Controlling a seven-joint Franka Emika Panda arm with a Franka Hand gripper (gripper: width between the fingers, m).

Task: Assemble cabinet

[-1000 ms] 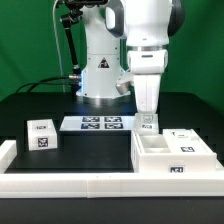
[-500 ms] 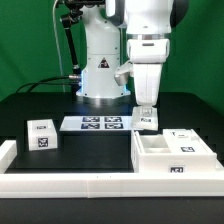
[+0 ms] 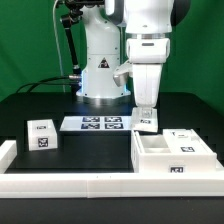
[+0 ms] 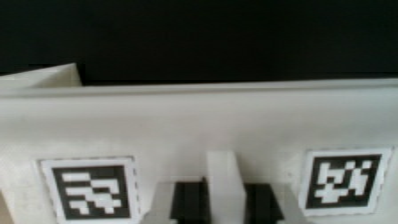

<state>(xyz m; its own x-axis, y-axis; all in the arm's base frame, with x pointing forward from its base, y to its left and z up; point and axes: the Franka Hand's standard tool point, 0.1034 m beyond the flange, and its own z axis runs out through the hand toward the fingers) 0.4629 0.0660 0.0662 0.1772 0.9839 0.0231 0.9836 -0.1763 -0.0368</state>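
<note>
My gripper point(image 3: 145, 111) hangs just beyond the far left corner of the large white cabinet shell point(image 3: 152, 166), which is on the exterior view's right. It is shut on a small white tagged cabinet piece point(image 3: 146, 122) and holds it slightly above the table. In the wrist view this piece point(image 4: 196, 120) fills the frame with two code tags. A thin white rib of it sits between my dark fingers point(image 4: 185, 203). A white block with a tag point(image 3: 186, 140) rests on the shell's right side. Another small tagged block point(image 3: 42, 133) stands at the exterior view's left.
The marker board point(image 3: 97, 123) lies flat in front of the robot base point(image 3: 100, 75). A long white rail point(image 3: 70, 184) runs along the table's front edge and turns up at the left corner. The tabletop is black.
The gripper has risen slightly with the small tagged piece in it. Over the last half second it has stayed almost still.
</note>
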